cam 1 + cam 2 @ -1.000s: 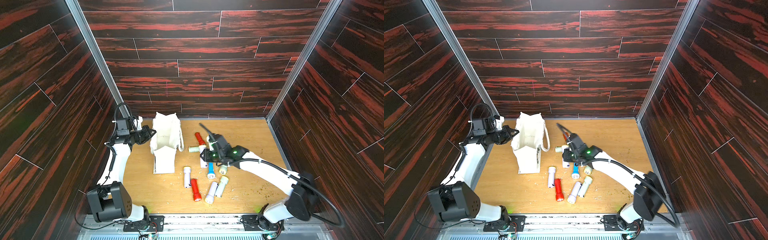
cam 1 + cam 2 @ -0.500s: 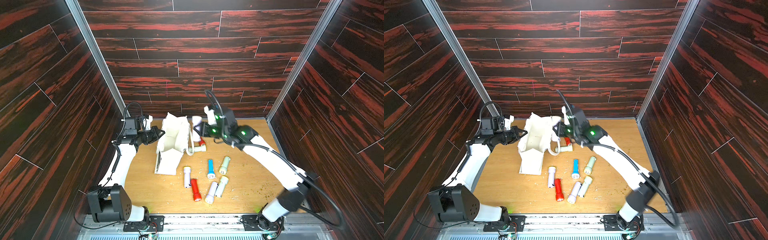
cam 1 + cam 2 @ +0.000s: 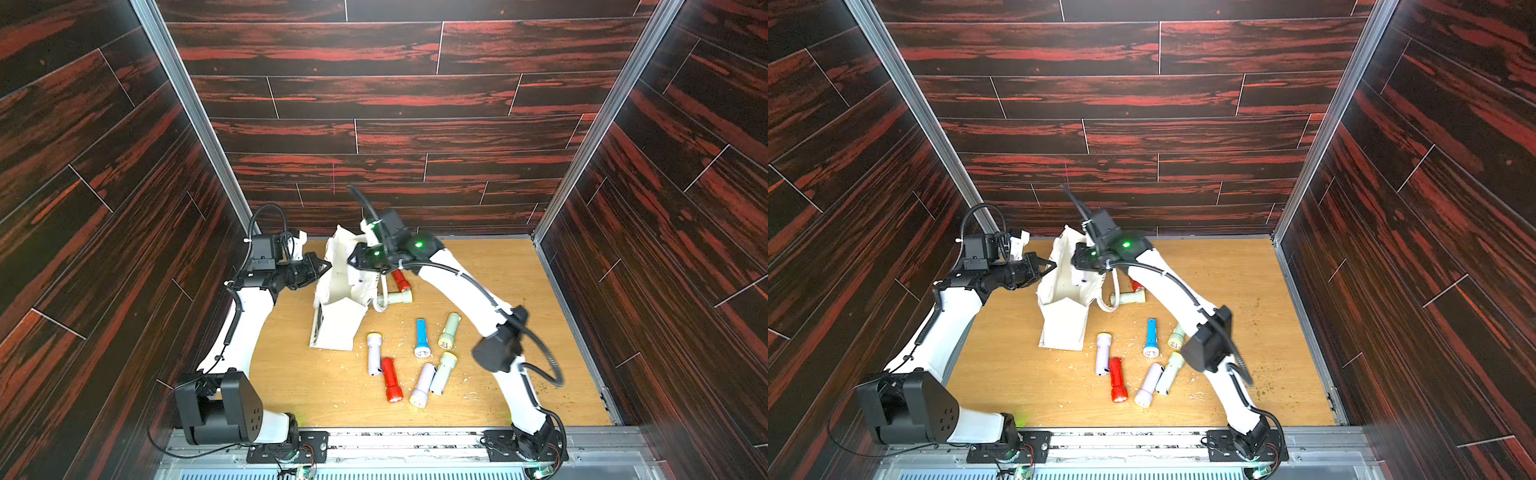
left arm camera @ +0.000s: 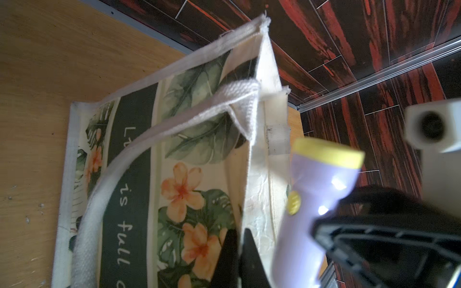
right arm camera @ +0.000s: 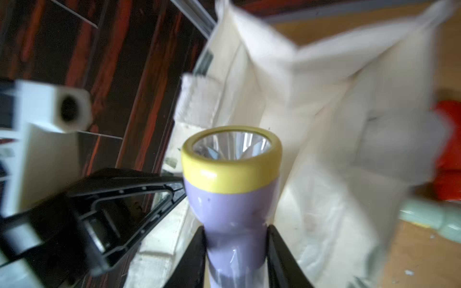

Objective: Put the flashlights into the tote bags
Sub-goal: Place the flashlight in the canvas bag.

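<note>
The cream tote bag (image 3: 338, 320) (image 3: 1065, 324) stands on the wooden table, its leafy print and script showing in the left wrist view (image 4: 194, 154). My left gripper (image 3: 326, 266) (image 4: 240, 233) is shut on the bag's upper rim and holds the mouth open. My right gripper (image 3: 1084, 259) (image 5: 235, 232) is shut on a lilac flashlight (image 5: 232, 189) (image 4: 306, 199) with a yellow head, right at the bag's mouth with the head tilted up. Several flashlights lie loose on the table: lilac (image 3: 374, 353), red (image 3: 390, 379), blue (image 3: 422, 337), mint (image 3: 449, 330).
A red flashlight (image 3: 401, 280) and a pale one (image 3: 395, 297) lie against the bag's right side, by its hanging handle (image 3: 380, 301). A mint one (image 3: 444, 372) and a lilac one (image 3: 423, 384) lie near the front. Dark wood walls close in three sides.
My right gripper rose from the flashlights on the table with the lilac one and swung left to the bag's mouth. My left gripper shifted right and up with the rim.
</note>
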Controlling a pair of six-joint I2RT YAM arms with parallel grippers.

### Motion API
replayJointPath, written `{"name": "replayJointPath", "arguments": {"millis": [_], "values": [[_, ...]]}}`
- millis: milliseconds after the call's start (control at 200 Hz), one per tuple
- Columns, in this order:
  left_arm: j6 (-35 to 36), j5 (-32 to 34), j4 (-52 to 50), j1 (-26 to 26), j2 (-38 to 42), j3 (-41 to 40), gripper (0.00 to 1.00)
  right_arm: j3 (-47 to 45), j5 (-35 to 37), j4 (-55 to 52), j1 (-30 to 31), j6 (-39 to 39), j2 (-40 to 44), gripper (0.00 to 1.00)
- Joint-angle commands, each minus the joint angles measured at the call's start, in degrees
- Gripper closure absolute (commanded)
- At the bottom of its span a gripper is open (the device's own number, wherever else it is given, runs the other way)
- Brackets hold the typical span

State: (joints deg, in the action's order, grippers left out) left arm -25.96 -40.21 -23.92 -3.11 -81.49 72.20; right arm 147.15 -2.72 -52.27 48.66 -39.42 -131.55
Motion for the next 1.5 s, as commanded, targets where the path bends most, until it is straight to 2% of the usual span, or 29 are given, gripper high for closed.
{"name": "replayJointPath", "arguments": {"millis": [0, 230, 406, 536, 882, 1112, 1248, 1493], "values": [[0.2, 0.8, 2.8, 0.0, 3.9, 0.3, 1.0, 3.2, -1.1, -6.1, 0.9, -2.3, -4.4, 0.8], [-3.8, -2.7, 8.9, 0.0, 4.8, -0.2, 1.0, -3.9, 2.9, -6.7, 3.1, -2.1, -3.1, 0.8], [-5.2, -3.2, 10.6, 0.1, 5.6, -1.5, 1.0, -16.7, 1.8, 2.0, 3.4, -3.5, 1.2, 0.8], [-5.7, -2.9, 10.4, 0.4, 4.4, -1.7, 1.0, -21.6, 0.7, 7.2, 3.4, -4.9, 2.2, 0.8], [-5.4, -2.6, 9.8, 1.0, 4.4, -3.2, 1.0, -16.9, -5.4, 11.3, 3.0, -9.5, -5.1, 0.8], [-5.4, -2.8, 9.7, 1.1, 4.0, -3.2, 1.0, -18.0, -9.8, 14.8, 3.1, -12.1, -7.3, 0.78], [-5.4, -2.9, 9.7, 1.1, 4.0, -3.1, 1.0, -17.8, -9.3, 13.4, 3.1, -12.4, -8.8, 0.77], [-5.3, -2.8, 9.4, 1.1, 3.9, -3.0, 1.0, -15.5, -3.2, 6.2, 3.0, -12.2, -11.8, 0.74]]}}
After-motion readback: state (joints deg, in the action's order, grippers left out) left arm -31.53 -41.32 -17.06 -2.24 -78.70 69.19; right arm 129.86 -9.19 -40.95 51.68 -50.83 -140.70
